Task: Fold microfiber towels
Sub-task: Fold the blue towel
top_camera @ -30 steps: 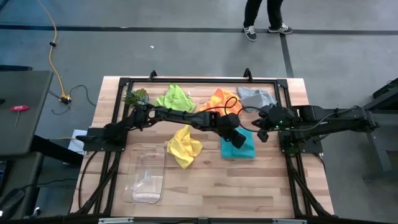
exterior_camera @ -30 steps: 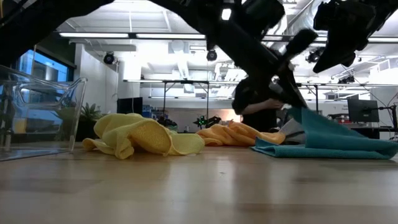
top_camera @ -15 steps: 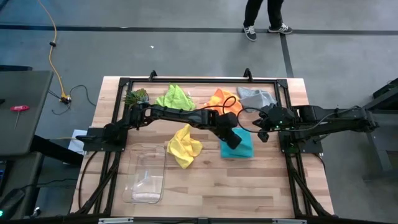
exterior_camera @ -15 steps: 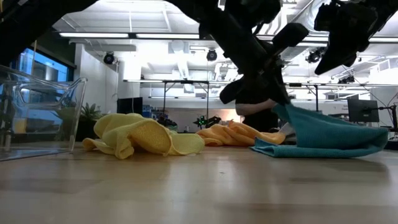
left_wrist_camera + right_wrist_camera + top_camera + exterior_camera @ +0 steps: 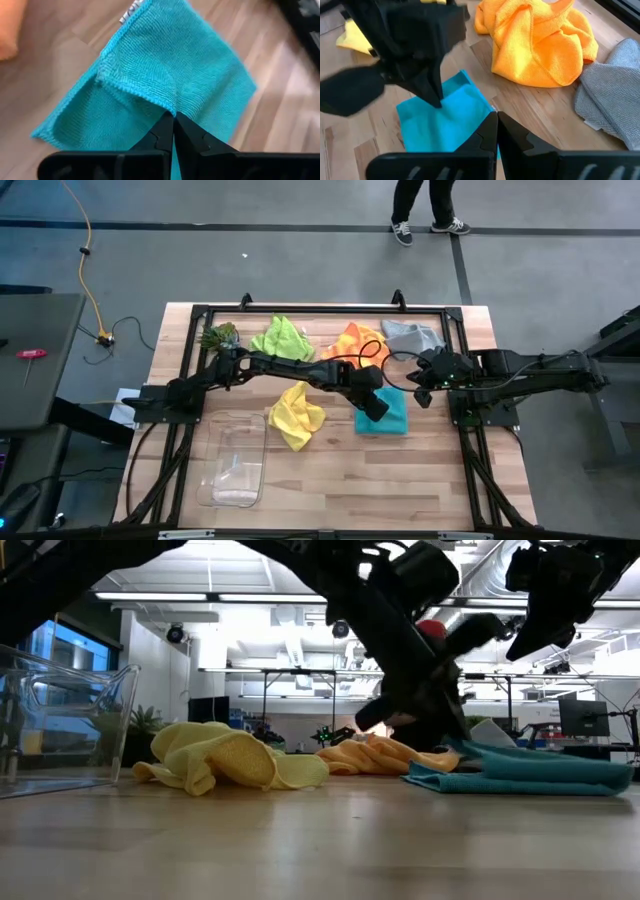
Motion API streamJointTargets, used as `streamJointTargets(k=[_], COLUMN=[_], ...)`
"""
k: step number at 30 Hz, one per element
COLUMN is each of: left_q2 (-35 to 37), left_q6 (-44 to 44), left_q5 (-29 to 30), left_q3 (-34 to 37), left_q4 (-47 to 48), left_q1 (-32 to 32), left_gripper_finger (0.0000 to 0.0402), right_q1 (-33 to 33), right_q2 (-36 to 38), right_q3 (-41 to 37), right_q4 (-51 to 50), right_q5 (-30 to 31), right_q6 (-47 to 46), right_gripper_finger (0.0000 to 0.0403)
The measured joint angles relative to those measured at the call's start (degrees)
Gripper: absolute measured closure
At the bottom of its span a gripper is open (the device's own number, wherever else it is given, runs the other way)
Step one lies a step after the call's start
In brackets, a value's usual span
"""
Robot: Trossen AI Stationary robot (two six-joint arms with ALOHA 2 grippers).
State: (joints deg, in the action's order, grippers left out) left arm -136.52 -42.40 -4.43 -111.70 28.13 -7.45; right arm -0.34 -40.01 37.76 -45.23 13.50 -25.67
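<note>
We see two matte-black arms — the left arm (image 5: 290,368) and the right arm (image 5: 520,368) — built from chunky jointed segments on black tube-frame mounts. A thin black cable (image 5: 372,343) loops off the left arm near its wrist. The left gripper (image 5: 173,122) and the right gripper (image 5: 497,121) share one design — two flat black fingers tapering to blunt tips, each stepped with a small notch, on a black crossbar.
</note>
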Motion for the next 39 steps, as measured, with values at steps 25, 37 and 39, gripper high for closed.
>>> streamJointTargets(k=[25, 37, 39], left_q2=[-3.7, -4.0, -4.0], left_q6=[-4.1, -4.6, -4.5], left_q5=[2.7, 1.6, 1.8], left_q3=[-0.1, 0.0, 0.0], left_q4=[-0.3, -6.5, -6.5], left_q1=[0.0, 0.0, 0.0], left_gripper_finger=[0.0235, 0.0244, 0.0248], right_q1=[0.0, 0.0, 0.0], right_q2=[0.0, 0.0, 0.0], right_q3=[0.0, 0.0, 0.0], right_q4=[0.0, 0.1, 0.1], right_q5=[0.0, 0.1, 0.1], right_q6=[-3.0, -3.0, -3.4], right_gripper_finger=[0.0402, 0.0402, 0.0402])
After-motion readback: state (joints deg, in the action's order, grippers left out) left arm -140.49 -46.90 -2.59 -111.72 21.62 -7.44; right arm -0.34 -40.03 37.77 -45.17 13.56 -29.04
